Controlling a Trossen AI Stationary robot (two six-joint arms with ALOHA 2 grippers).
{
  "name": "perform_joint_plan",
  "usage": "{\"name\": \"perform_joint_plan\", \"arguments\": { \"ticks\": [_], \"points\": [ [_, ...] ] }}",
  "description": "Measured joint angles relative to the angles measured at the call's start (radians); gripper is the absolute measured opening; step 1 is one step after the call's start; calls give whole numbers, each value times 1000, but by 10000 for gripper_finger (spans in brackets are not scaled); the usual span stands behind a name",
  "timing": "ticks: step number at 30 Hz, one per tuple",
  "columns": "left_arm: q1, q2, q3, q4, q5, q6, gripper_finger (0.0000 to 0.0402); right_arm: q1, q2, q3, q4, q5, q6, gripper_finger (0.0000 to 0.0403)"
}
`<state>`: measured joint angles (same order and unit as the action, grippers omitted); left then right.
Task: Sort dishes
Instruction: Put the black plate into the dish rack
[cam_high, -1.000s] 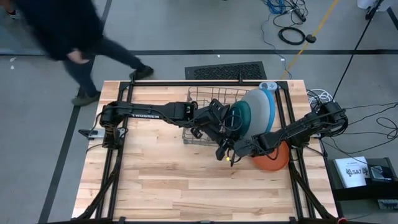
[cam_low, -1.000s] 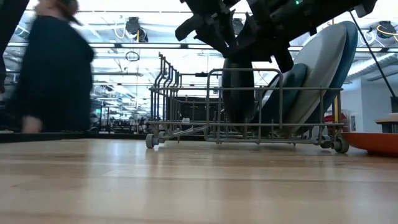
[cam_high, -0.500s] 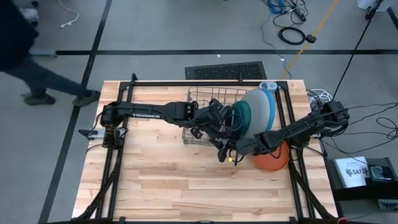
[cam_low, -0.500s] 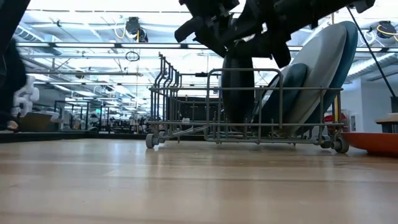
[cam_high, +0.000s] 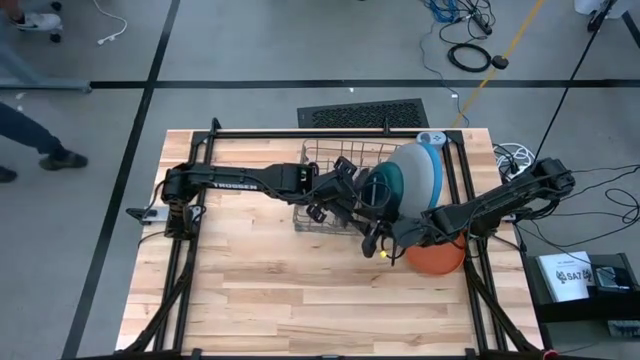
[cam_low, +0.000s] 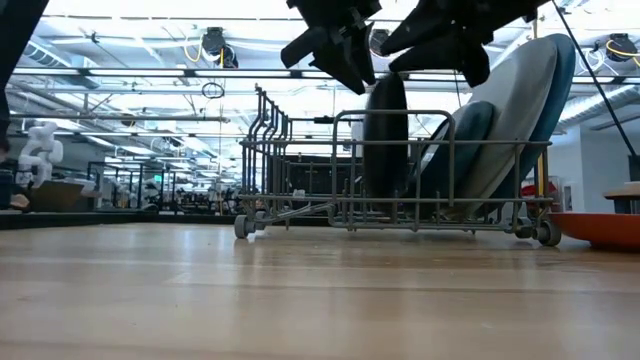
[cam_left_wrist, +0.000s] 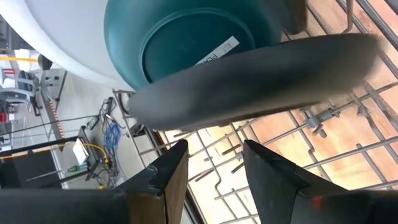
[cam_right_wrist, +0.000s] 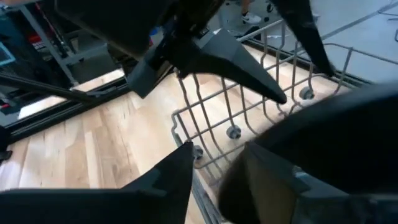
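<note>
Right gripper (cam_high: 385, 248), fingers apart and empty, has drawn back from the rack's near edge beside the orange plate (cam_high: 440, 256). Left gripper (cam_high: 342, 189) stays over the wire rack (cam_low: 300, 190), fingers parted, clear of the upright black plate (cam_low: 386, 140). Teal plate (cam_high: 392, 182) and pale plates (cam_high: 422, 172) lean behind.

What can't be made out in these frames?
- Orange plate: partly under right arm, high view; cut by edge, low view.
- Right gripper: whether it touches the black plate, unclear.
- Wire rack: floor hidden by arms.
</note>
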<state>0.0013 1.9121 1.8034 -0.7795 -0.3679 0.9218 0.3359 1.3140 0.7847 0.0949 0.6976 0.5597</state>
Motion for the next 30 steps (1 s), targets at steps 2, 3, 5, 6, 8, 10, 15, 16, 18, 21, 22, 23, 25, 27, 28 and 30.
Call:
{"name": "perform_joint_plan", "arguments": {
  "ticks": [2,3,5,6,8,10,15,16,18,21,22,23,25,27,28,30],
  "points": [
    [0,0,0,0,0,-1,154,0,1,0,-27,-31,-2,129],
    [0,0,0,0,0,-6,154,0,1,0,-38,-45,5,127],
    [0,0,0,0,0,-23,154,0,1,0,-68,-48,29,126],
    [-1,0,0,-1,0,-28,154,1,1,0,-81,-49,38,126],
    [-1,0,0,-12,0,-35,154,1,-3,0,-90,-50,47,126],
    [-1,0,0,-23,0,-48,154,1,-7,0,-84,-56,47,126],
    [5,0,0,-38,0,-66,154,0,-11,0,-90,-69,25,125],
    [9,0,0,-38,0,-76,154,0,-11,0,-91,-69,23,124],
    [16,0,0,-42,0,-90,154,1,-11,0,-93,-69,8,116],
    [27,-1,0,-47,0,-113,154,9,-11,0,-94,-51,-23,87],
    [30,-1,0,-49,0,-120,154,14,-11,5,-102,-39,-37,74],
    [34,-1,0,-49,0,-124,154,20,-11,10,-102,-27,-55,59],
    [39,-1,0,-50,0,-132,154,31,-11,19,-98,-10,-94,26],
    [39,-1,0,-53,0,-132,154,43,-11,28,-101,15,-137,7],
    [39,-1,0,-54,0,-131,154,49,-11,32,-102,31,-151,6],
    [39,-1,0,-53,13,-132,154,55,-11,47,-129,48,-162,7]
  ]
}}
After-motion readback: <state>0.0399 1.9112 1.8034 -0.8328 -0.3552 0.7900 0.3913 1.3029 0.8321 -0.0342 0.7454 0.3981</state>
